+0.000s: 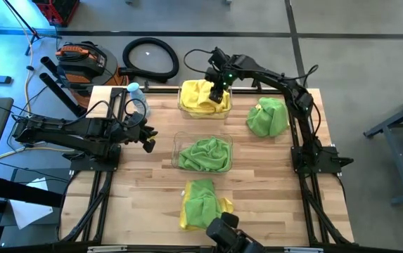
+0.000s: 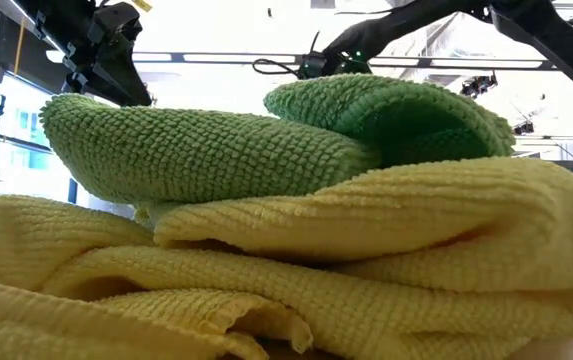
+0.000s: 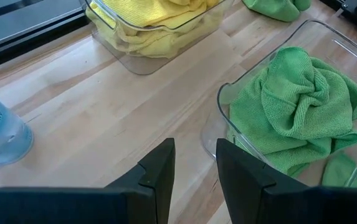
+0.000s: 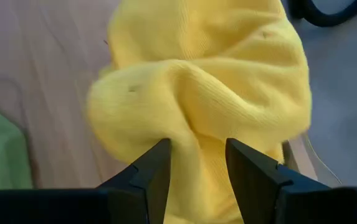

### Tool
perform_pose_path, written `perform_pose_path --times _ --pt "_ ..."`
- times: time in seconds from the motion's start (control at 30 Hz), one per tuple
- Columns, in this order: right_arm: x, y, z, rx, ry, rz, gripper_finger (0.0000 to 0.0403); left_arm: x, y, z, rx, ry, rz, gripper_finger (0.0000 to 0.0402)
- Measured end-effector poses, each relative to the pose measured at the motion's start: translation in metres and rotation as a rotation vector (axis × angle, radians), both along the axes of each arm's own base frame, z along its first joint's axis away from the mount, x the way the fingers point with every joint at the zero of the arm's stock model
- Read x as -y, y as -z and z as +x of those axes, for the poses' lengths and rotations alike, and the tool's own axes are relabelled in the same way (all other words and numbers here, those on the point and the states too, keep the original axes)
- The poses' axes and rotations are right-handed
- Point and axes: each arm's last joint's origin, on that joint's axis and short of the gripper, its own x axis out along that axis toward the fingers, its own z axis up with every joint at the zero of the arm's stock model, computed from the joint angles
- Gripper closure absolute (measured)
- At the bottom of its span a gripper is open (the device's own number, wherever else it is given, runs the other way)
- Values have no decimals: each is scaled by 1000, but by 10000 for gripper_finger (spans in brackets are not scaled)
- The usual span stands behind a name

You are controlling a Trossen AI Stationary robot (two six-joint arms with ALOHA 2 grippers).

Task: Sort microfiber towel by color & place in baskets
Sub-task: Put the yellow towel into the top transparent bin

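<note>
Two see-through baskets stand mid-table. The far one [image 1: 184,107] holds yellow towels [image 1: 197,98]; the nearer one [image 1: 176,142] holds a crumpled green towel [image 1: 205,153]. My right gripper [image 1: 219,95] hangs open above the far basket, and the bunched yellow towel [image 4: 209,81] is between its fingers, touching them. A loose green towel [image 1: 268,117] lies on the table at the right. By the near edge, a green towel [image 1: 201,198] rests on a yellow one [image 1: 185,218]. My left gripper [image 3: 195,165] waits open at the table's left, nothing between its fingers.
A small clear bottle with a blue cap [image 1: 134,91] stands at the far left corner of the table. The low view is filled by the near pile, the green towel [image 2: 196,150] lying on the yellow one [image 2: 366,260]. Bare wood lies between the baskets and the left arm.
</note>
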Motion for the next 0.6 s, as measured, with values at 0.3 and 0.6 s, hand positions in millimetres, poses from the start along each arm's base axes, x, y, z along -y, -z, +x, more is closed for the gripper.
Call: perform_pose_path --times 0.3,0.6 --pt "1 4 -11 -206 92 -113 253 0 0 0 6 2 -23 296" --pt "2 2 -7 -156 151 -115 253 0 0 0 6 2 -23 296"
